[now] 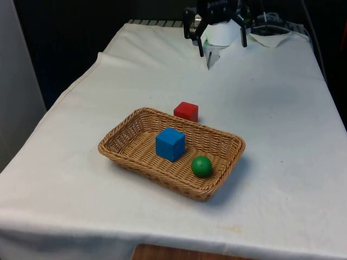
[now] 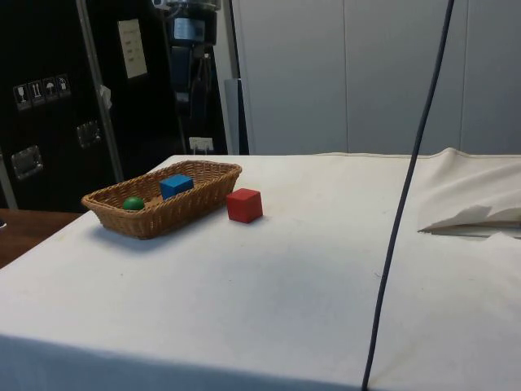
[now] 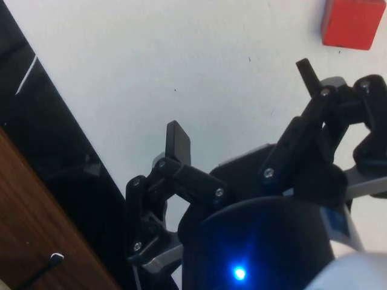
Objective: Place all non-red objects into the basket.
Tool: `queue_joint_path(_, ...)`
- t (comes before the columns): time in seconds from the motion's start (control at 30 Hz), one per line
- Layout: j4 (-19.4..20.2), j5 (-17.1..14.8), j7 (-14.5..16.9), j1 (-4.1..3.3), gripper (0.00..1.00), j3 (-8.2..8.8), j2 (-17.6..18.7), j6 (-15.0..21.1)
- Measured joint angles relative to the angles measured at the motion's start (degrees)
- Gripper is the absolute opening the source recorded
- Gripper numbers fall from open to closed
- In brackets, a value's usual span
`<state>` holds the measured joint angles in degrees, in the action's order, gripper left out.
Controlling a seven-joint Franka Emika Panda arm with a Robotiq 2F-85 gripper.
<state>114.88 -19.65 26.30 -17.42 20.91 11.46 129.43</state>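
A woven basket (image 1: pixel 230 143) sits in the middle of the table. Inside it rest a blue cube (image 1: pixel 170 143) and a green ball (image 1: pixel 201 166), the ball nearer the basket's corner on the front view's right. A red cube (image 1: pixel 186 111) stands on the cloth just outside the basket's far rim. My gripper (image 1: pixel 222 42) hangs high over the table, well away from the basket. In the wrist view the gripper (image 3: pixel 242 109) is open with nothing between its fingers, and the red cube (image 3: pixel 352 23) lies far off on the cloth.
In the side view the basket (image 2: pixel 191 208) holds the blue cube (image 2: pixel 176 185) and green ball (image 2: pixel 133 203), with the red cube (image 2: pixel 244 204) beside it. A rumpled fold of cloth (image 2: pixel 472 208) lies far from them. A dark cable (image 2: pixel 403 204) hangs across that view.
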Motion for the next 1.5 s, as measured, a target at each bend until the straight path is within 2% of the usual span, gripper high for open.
queue_joint_path(0.27,2.6,1.9,-1.8,0.0,1.0,-0.06,-1.9,1.0)
queue_joint_path(0.37,3.8,3.7,-3.1,0.0,1.0,-0.11,-2.8,2.2)
queue_joint_path(0.53,4.2,5.2,-4.1,0.06,1.0,-0.06,-2.9,2.7)
queue_joint_path(1.2,6.4,15.2,-11.4,0.29,1.0,0.34,-3.7,5.3)
queue_joint_path(1.43,7.2,20.1,-15.4,0.34,1.0,0.69,-4.1,5.8)
queue_joint_path(1.5,7.2,20.5,-15.8,0.34,1.0,0.69,-4.1,5.8)
